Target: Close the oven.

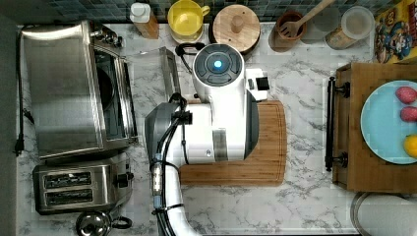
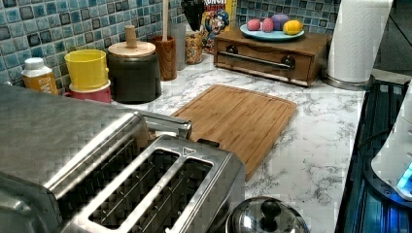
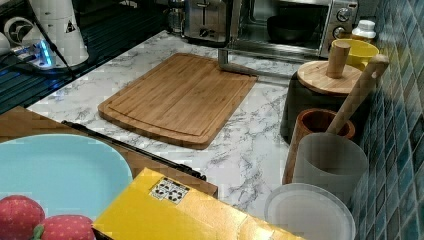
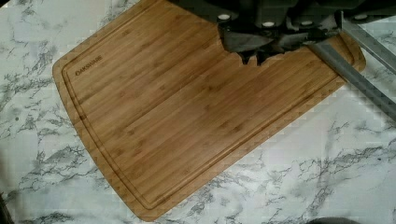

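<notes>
The oven (image 1: 74, 88) stands open (door down) beside the cutting board (image 1: 265, 162).

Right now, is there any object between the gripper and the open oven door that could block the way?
Nothing visible does. The gripper hangs above the cutting board, beside the handle of the lowered door of the oven. The marble between them looks bare in the top view.

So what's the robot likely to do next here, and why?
Probably swing toward the oven and come in under its door handle. The door hangs open, flat over the counter, and the hand hovers above the cutting board, beside the handle but not touching it.
</notes>
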Action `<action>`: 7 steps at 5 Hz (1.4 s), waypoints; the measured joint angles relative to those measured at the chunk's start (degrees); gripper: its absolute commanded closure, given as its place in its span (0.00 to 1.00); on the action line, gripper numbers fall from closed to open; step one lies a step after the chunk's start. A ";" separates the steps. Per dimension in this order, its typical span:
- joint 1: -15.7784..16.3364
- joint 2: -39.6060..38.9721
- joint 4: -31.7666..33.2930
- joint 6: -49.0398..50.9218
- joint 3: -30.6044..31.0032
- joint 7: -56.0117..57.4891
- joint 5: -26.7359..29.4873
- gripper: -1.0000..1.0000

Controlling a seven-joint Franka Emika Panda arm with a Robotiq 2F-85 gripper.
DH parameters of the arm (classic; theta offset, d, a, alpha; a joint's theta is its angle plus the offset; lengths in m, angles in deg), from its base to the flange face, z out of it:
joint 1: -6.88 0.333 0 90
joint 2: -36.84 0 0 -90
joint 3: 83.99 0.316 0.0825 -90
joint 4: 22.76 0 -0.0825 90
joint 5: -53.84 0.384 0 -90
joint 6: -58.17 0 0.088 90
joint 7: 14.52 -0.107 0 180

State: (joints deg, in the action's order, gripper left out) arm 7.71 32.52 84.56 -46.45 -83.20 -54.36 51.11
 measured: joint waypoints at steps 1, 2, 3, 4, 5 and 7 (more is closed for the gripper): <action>0.01 -0.13 0.39 -0.69 0.10 0.00 -0.19 1.00; -0.24 -0.40 1.40 -1.48 0.20 5.71 -0.08 1.00; -0.97 -1.16 3.36 -3.99 -0.84 19.85 9.67 1.00; -1.69 -3.36 3.97 -6.00 -3.06 35.77 15.93 1.00; -4.15 -6.57 3.92 -5.50 -3.81 51.27 24.97 1.00; -7.59 -16.01 2.52 -1.85 -4.11 70.04 33.25 1.00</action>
State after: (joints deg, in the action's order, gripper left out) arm 0.12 16.51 87.08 -48.29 -87.31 15.68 84.36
